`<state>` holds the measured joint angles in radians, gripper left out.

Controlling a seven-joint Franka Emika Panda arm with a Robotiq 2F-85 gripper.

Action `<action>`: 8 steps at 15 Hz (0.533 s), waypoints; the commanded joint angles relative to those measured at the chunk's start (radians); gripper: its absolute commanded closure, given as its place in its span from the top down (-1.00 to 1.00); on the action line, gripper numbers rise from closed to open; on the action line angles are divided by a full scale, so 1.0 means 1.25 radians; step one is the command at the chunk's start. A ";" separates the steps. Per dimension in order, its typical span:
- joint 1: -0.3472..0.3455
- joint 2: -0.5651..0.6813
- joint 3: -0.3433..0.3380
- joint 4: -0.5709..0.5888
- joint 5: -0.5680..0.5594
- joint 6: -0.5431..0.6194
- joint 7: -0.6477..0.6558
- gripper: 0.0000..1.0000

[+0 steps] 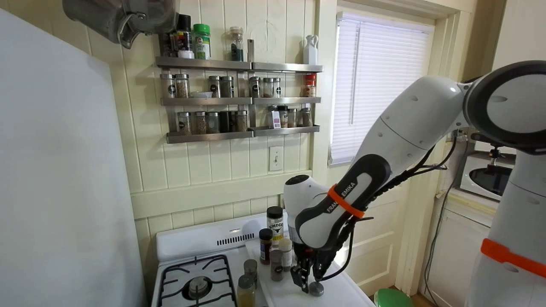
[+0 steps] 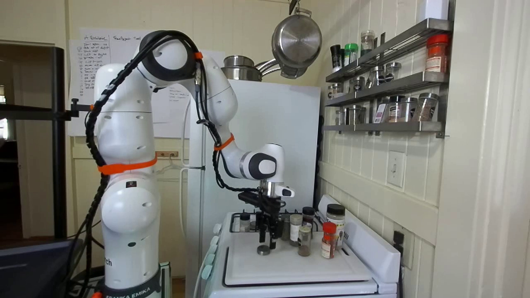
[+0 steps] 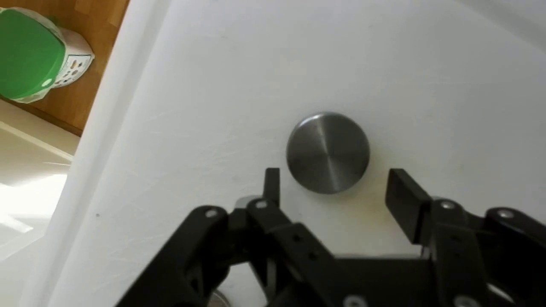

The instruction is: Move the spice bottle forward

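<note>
Jaws spread low above the white stove board (image 2: 298, 271), a lid-like metal disc (image 3: 328, 153) just beside their tips.
In an exterior view, a clear spice bottle (image 2: 304, 244) with brown contents stands upright right of the jaws, with a white-labelled bottle (image 2: 295, 230) just beyond it, a red-capped bottle (image 2: 328, 244) farther right and a tall black-capped bottle (image 2: 336, 219) at the far side; which is the task's, I cannot tell.

Several spice bottles (image 2: 304, 243) — upright on white stove (image 2: 366, 248) — which one, unclear.
</note>
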<state>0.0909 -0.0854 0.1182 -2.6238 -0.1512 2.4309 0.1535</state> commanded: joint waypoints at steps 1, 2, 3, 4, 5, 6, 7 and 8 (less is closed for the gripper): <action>0.011 -0.033 0.008 0.011 0.005 -0.037 -0.011 0.96; 0.015 -0.042 0.011 0.012 0.013 -0.045 -0.018 1.00; 0.021 -0.056 0.013 0.010 0.036 -0.048 -0.035 1.00; 0.028 -0.068 0.014 0.011 0.064 -0.060 -0.051 1.00; 0.033 -0.089 0.016 0.012 0.089 -0.104 -0.049 1.00; 0.035 -0.119 0.015 0.008 0.103 -0.135 -0.040 1.00; 0.035 -0.150 0.014 0.004 0.113 -0.167 -0.033 1.00; 0.028 -0.195 0.010 -0.004 0.112 -0.200 -0.012 1.00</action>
<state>0.1252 -0.1848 0.1366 -2.5972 -0.0558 2.2970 0.1215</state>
